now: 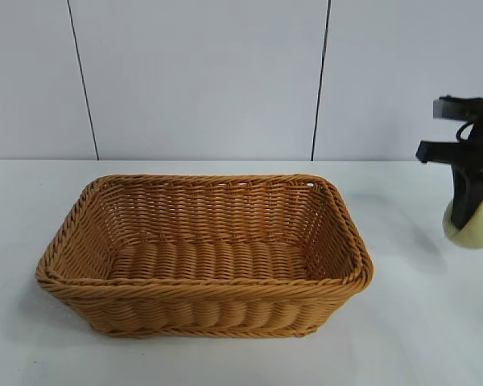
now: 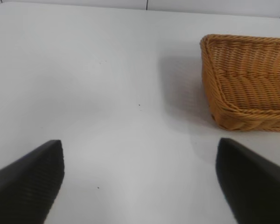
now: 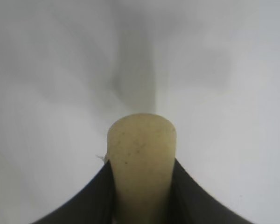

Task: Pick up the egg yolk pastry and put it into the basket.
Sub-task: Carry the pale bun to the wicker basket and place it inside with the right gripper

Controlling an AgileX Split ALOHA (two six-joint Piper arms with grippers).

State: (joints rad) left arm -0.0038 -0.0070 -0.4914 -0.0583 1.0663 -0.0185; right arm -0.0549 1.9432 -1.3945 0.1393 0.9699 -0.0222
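Pickup looks done: the right pincer (image 1: 472, 219) is clamped on the egg yolk pastry (image 1: 472, 226), at the bench's (image 1: 419, 322) right edge, well apart from the basket (image 1: 205, 285). Carrying over and release remain. The left pincer (image 2: 140, 179) idles, spread wide and empty.

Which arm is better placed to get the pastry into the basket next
Right. The right gripper is shut on the small pale yellow-cream dome-shaped pastry, beside the large orange-tan woven wicker basket. The left gripper has its black fingers open over bare white table, holding nothing.
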